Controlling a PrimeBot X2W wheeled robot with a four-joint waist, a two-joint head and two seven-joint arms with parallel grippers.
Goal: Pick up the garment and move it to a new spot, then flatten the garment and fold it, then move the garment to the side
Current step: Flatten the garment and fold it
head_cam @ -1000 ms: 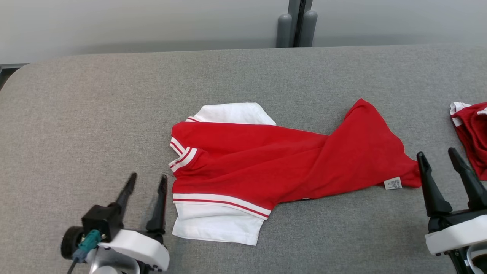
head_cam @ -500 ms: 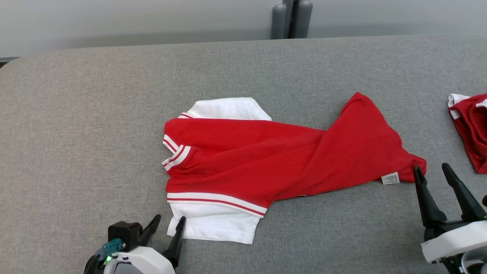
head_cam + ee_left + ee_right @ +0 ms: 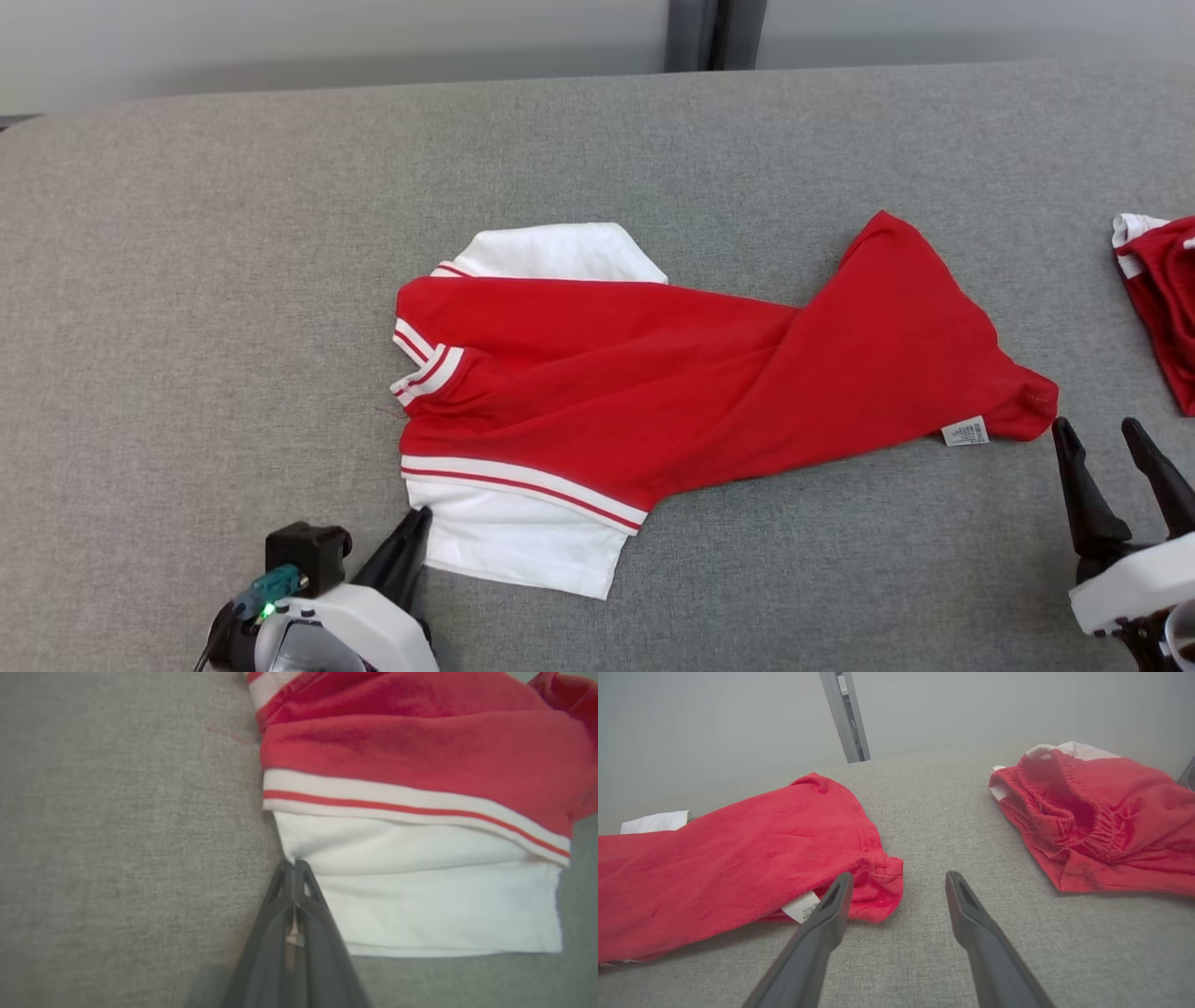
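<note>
- At the tips of my left gripper lies the near edge of the shirt's white sleeve. The fingers are pressed together with a sliver of white showing between them, so I read it as a pinch on that edge.
- Right gripper stands wide apart and holds nothing. The red hem corner lies just ahead of the finger nearer the shirt, with the label tucked beside that finger. I cannot tell whether finger and cloth touch.
- From fingers to fingers the shirt runs lengthwise: collar and sleeves at my left gripper, hem at my right, with a twist about halfway between.
- My judgement: the lift turns on that hem corner. It sits ahead and slightly inboard of the right fingers, so they must slide that way before closing.
- Under both grippers is the table, grey, woven and flat. I expect thin cloth to be hard to get under.
- Ahead and outboard of the right fingers lie red shorts, apart from the shirt. Beyond them stand a pale wall and a grey post.
</note>
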